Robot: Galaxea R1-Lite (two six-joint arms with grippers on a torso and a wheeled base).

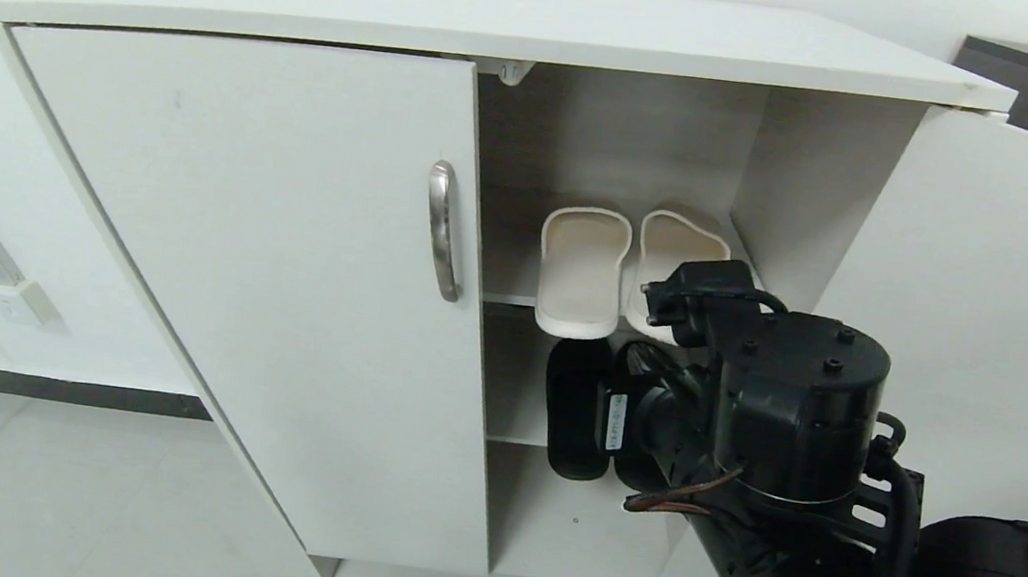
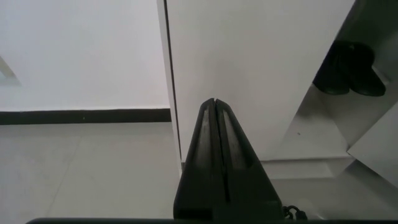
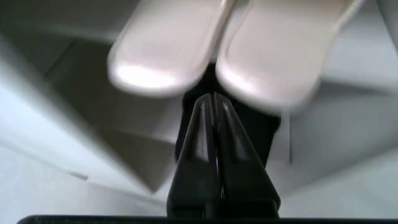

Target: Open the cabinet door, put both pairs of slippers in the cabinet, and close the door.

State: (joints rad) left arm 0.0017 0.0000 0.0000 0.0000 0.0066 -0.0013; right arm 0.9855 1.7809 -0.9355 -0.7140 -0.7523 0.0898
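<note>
Head view: the cabinet (image 1: 506,21) has its right door (image 1: 985,313) swung wide and its left door (image 1: 263,279) shut. The right arm (image 1: 791,407) stands in front of the opening. Just beyond its wrist the black slippers (image 1: 575,412) lie on the middle shelf, toes overhanging the edge. The white slippers (image 1: 582,267) sit on the shelf above, also overhanging a little.

Left wrist view: the left gripper (image 2: 214,101) is pressed closed on nothing, low beside the shut door. The black pair (image 2: 348,68) is well off to its side, inside the opening.

Right wrist view: the right gripper (image 3: 215,98) has its fingers closed together with nothing visible between them. The black slippers (image 3: 268,134) are right beyond the tips and the white pair (image 3: 168,53) above them.

Both pairs look stowed, so I judge this to be the last seating of the black pair. Nudge it straight back with closed tips until no toe overhangs. Then draw out level, under the white pair, before taking the right door.
</note>
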